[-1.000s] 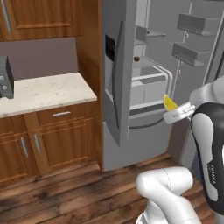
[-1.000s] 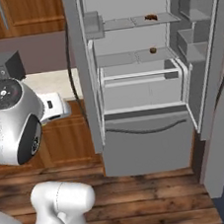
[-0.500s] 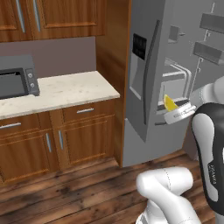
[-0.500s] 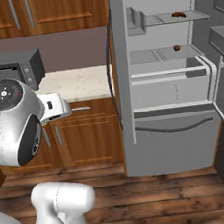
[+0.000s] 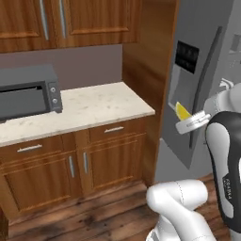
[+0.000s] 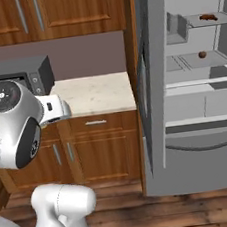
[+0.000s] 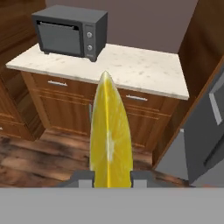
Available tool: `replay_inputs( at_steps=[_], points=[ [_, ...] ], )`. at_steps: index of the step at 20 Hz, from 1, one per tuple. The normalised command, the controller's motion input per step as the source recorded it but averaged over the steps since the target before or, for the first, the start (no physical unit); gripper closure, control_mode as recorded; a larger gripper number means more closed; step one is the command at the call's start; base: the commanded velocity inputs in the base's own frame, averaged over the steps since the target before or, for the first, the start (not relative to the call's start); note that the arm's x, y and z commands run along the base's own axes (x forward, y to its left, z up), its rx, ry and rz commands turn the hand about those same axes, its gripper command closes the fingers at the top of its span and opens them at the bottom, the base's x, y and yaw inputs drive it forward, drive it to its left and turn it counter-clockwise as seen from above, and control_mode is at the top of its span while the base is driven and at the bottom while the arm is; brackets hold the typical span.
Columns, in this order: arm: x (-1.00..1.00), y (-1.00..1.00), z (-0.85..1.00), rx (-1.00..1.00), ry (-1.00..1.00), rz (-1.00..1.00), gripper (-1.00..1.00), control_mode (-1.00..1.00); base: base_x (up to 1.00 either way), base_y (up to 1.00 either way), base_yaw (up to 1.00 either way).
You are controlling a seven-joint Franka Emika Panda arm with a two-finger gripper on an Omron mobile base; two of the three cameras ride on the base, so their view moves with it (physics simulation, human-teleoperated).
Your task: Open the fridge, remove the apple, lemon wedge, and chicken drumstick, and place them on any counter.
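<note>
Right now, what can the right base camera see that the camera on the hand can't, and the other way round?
The right base view looks into the open fridge: the chicken drumstick lies on an upper shelf and the apple on the shelf below. The hand view shows, up close, the lemon wedge pinched upright in the claw, which is shut on it. Both take in the cream counter with its brown cabinets beneath, and the grey microwave standing on it.
</note>
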Motion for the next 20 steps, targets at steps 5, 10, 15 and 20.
replay_inputs(
  at_steps=[5, 10, 15, 20],
  points=[
    [0.0, 0.0, 0.0, 0.0, 0.0, 0.0, 1.0, 1.0, 1.0, 0.38, 0.0],
    [0.0, 0.0, 0.0, 0.0, 0.0, 0.0, 1.0, 1.0, 0.97, 0.42, 0.0],
    [0.0, 0.0, 0.0, 0.0, 0.0, 0.0, 1.0, 1.0, 0.84, 0.5, 0.0],
    [0.0, 0.0, 0.0, 0.0, 0.0, 0.0, 1.0, 1.0, 0.5, 0.36, 0.0]
  ],
)
